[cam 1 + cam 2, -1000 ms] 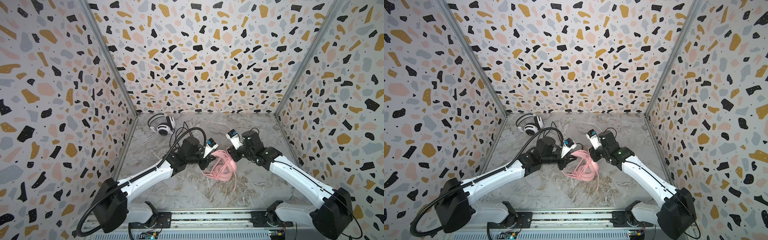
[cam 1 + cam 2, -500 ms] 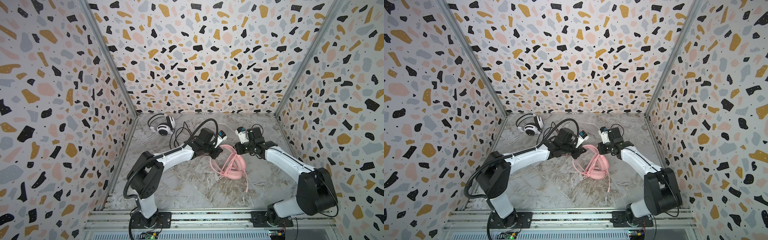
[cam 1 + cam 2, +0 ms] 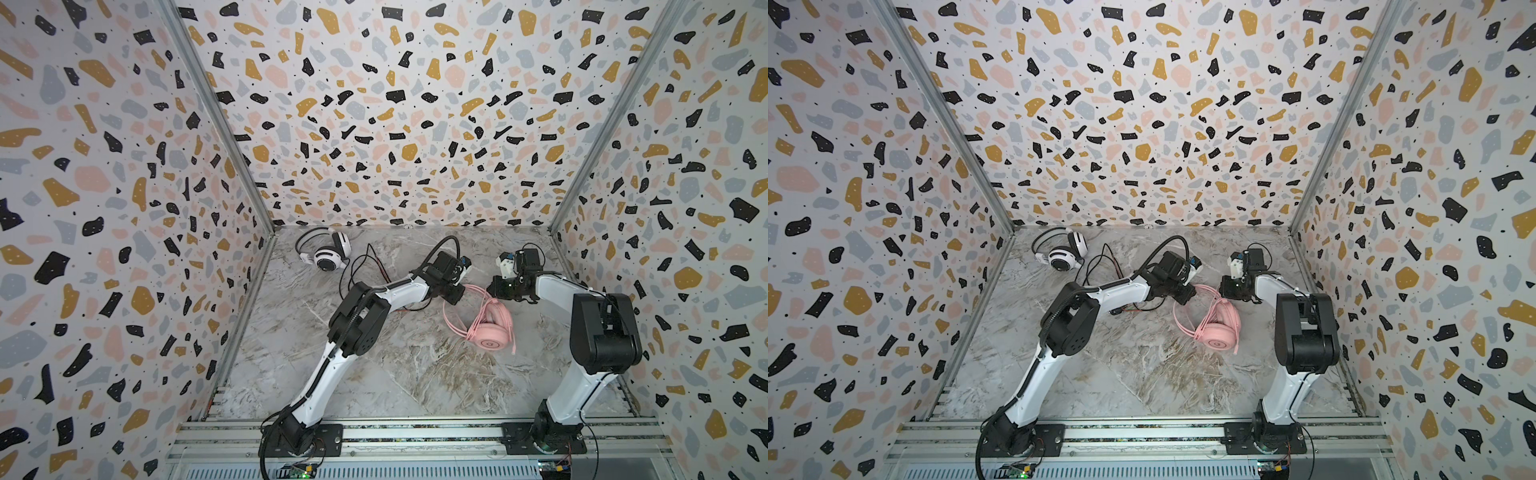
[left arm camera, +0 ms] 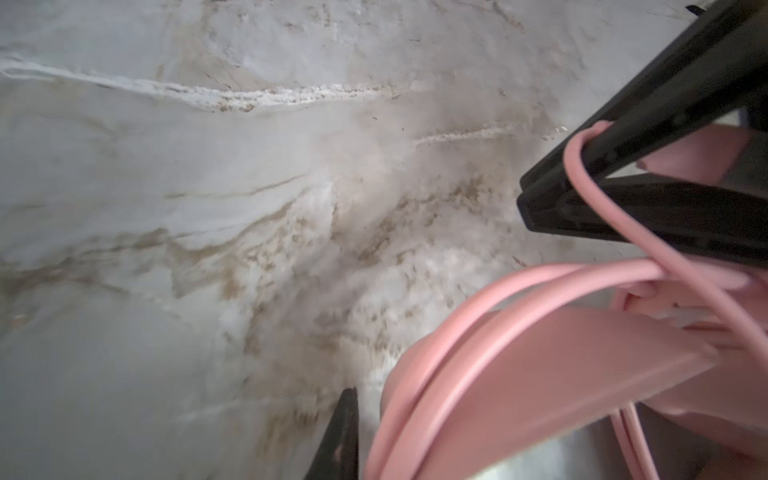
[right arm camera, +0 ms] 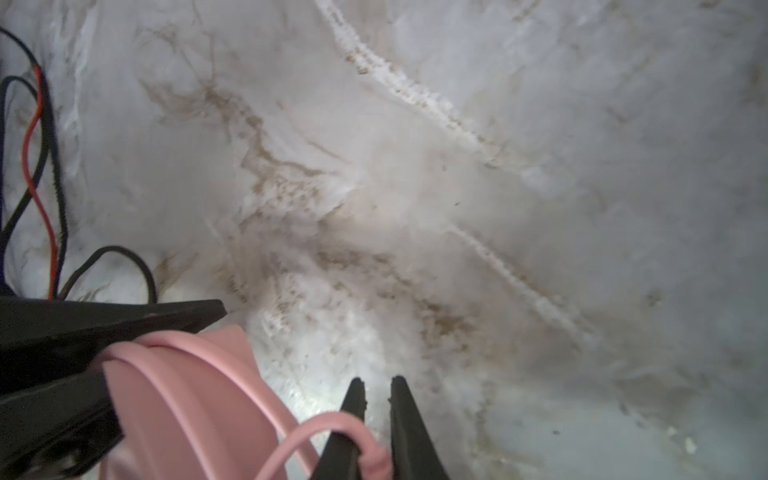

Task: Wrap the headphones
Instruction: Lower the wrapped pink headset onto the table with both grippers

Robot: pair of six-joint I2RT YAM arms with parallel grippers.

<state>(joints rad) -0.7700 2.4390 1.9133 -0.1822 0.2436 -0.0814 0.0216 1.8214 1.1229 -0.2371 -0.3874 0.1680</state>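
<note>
Pink headset lies on its side near the middle of the marble table. Your right gripper has its fingers nearly together, pinching the thin pink cable. Your left gripper straddles the pink headband, but you cannot tell whether its fingers press on it; the white headset sits in the far left corner.

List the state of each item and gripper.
Pink headset, lying on table, headband at the grippers.
Pink cable, partly wound round the headband, tail loose.
White headset, lying in back left corner.
Black cable, loose, unwound.
Left gripper, astride the headband, grip unclear.
Right gripper, shut on pink cable.
</note>
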